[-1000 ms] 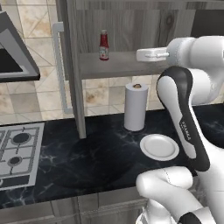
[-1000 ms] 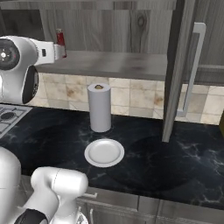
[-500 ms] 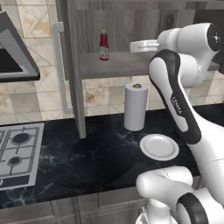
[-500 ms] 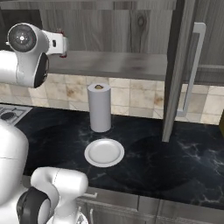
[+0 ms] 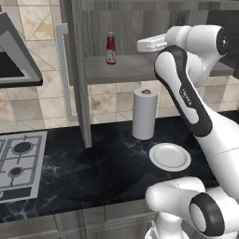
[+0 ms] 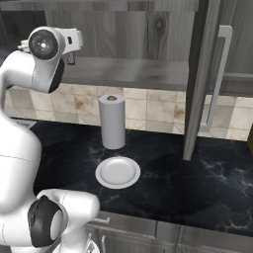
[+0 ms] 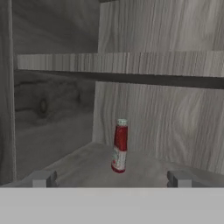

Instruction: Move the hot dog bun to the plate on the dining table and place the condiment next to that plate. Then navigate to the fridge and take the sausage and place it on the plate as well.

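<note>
The condiment [image 7: 119,145], a slim red bottle with a white label and pale cap, stands upright on the wooden cabinet shelf [image 5: 135,70], toward its back wall. The end effector [image 7: 111,178] faces it, fingers spread wide, holding nothing, bare shelf board between them.

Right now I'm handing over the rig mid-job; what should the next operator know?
Claw: open, empty, raised at shelf height and pointed at the ketchup bottle, with a gap between them.
Ketchup bottle: upright on the wooden cabinet shelf, untouched.
On the black counter below: a paper towel roll and a plain white plate.
Done: nothing visible.
Left: grab the bottle, then bun and sausage.
</note>
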Robot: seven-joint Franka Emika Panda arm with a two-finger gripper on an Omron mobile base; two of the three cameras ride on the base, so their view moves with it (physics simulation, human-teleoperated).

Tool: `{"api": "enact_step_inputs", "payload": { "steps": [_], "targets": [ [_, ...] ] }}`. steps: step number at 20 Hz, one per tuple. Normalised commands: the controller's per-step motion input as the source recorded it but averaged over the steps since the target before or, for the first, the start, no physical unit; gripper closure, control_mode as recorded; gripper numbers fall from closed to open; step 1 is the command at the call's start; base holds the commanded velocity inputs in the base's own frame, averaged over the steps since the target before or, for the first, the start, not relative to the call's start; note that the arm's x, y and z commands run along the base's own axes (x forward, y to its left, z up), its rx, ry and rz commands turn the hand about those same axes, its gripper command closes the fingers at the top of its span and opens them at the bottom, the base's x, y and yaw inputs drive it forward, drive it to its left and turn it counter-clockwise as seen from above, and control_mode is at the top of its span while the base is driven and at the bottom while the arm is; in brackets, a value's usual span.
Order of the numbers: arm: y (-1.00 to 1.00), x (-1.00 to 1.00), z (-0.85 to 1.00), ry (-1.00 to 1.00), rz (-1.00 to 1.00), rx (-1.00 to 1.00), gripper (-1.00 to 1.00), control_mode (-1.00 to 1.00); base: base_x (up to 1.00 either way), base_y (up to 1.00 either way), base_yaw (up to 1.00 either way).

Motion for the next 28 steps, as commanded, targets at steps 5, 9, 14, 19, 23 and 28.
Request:
{"api": "enact_step_inputs", "payload": {
  "steps": [5,9,14,19,23,28],
  "targets": [
    [0.00,0.14,-0.03,-0.01,0.00,0.00,-1.00,-1.00,0.00,0.00,0.00],
    [0.00,0.22,-0.03,0.00,0.00,0.00,-1.00,-1.00,0.00,0.00,0.00],
    [0.07,0.27,-0.06,0.00,0.00,0.00,-1.00,-1.00,0.00,0.00,0.00],
    [0.25,0.26,-0.17,0.00,0.00,0.00,-1.00,-1.00,0.00,0.00,0.00],
    [0.20,0.25,-0.24,0.00,0.00,-0.02,-1.00,-1.00,0.00,0.00,0.00],
    [0.01,0.34,-0.13,0.00,0.00,0.00,-1.00,-1.00,0.00,0.00,0.00]
  ]
}}
